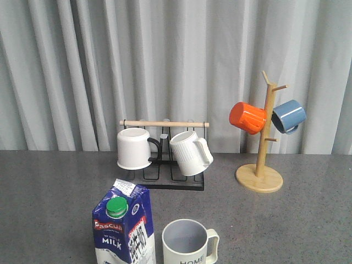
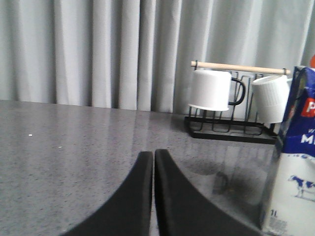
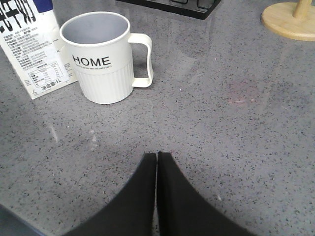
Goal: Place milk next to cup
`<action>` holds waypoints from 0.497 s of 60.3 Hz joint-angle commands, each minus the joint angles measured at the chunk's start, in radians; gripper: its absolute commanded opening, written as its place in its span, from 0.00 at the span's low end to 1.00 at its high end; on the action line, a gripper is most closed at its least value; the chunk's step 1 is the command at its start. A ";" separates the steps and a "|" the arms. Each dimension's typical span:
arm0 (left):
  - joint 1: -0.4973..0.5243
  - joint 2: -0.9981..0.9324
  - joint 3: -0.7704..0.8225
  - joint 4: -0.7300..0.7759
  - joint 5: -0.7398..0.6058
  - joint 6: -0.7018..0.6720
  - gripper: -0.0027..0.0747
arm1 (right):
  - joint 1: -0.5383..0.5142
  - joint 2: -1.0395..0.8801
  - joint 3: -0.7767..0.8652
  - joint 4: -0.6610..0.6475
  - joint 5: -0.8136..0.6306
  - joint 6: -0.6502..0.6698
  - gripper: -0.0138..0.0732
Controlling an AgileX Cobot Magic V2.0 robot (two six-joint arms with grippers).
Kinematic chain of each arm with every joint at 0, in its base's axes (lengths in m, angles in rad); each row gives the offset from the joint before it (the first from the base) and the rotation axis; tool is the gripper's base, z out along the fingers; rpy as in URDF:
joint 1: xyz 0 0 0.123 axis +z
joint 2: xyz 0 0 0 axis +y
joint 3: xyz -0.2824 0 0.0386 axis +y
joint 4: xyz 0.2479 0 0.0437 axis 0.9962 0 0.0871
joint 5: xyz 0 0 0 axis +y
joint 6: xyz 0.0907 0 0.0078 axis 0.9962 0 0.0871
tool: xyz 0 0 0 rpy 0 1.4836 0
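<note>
The speckled dark grey desk [image 1: 308, 220] carries everything. The tall blue-and-white gable-top milk carton [image 1: 123, 228] with a green round cap stands upright at the near edge, just beside the pale cream ribbed cup [image 1: 190, 243] lettered "HOME"; the carton is to the cup's left, with a narrow gap between them. The cup is upright, its handle turned away from the carton. Farther back stands a black wire rack [image 1: 165, 159] with a wooden bar, holding a smooth white mug with a black handle [image 1: 135, 148] and a ribbed cream mug [image 1: 190, 153]. To the right, a wooden mug tree [image 1: 263, 143] bears an orange mug [image 1: 247, 117] and a blue mug [image 1: 288, 116]. The left gripper [image 2: 153, 153] and the right gripper [image 3: 157, 155] both have their black fingers pressed together, empty, above bare desk.
</note>
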State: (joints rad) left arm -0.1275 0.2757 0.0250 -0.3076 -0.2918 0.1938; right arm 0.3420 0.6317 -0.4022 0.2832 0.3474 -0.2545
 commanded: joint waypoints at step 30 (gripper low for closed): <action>0.097 -0.293 0.020 0.004 0.255 0.158 0.02 | -0.002 -0.003 -0.026 0.003 -0.060 -0.005 0.15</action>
State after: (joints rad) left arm -0.0381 -0.0117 0.0250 -0.3053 0.0000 0.3501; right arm 0.3420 0.6317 -0.4019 0.2841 0.3500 -0.2545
